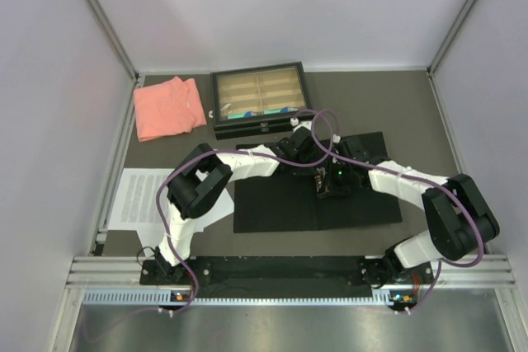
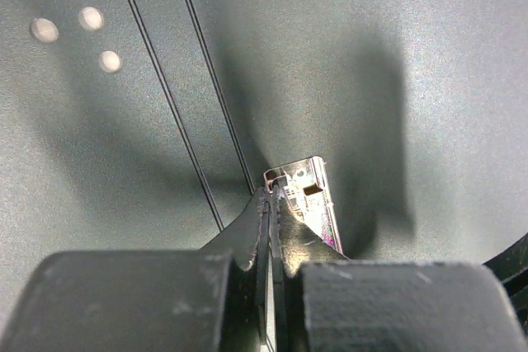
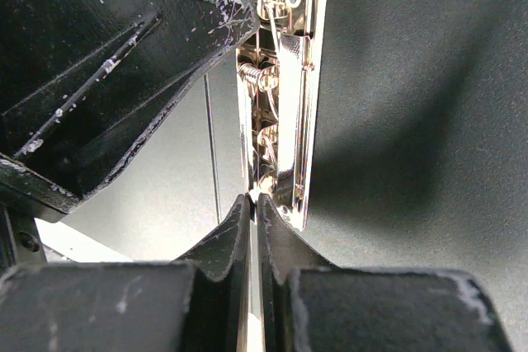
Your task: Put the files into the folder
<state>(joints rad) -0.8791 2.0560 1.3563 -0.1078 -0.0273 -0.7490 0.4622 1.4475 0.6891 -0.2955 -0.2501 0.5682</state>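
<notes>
**Black-lined folder lies open, both hands clenched at its clip**

No writing can be read: the print on the files (image 1: 144, 194) is too small, and no label shows on the folder (image 1: 280, 208).

The black-framed tray (image 1: 260, 128) at the far side of the desk (image 1: 412, 121) has tan compartments, with small teal items in its near row. A folded salmon-pink cloth (image 1: 169, 108) lies just left of it.

The folder lies flat at the middle of the desk, its matte black inside facing up. A chrome spring clip (image 3: 285, 96) sits on it. The files are a white printed sheet lying left of the folder, apart from it and partly under the left arm.

The left hand (image 2: 268, 204) is clenched, with its tips at the clip's end. The right hand (image 3: 254, 204) is also clenched, meeting the clip's other end, with a thin pale strip between its fingers.
</notes>
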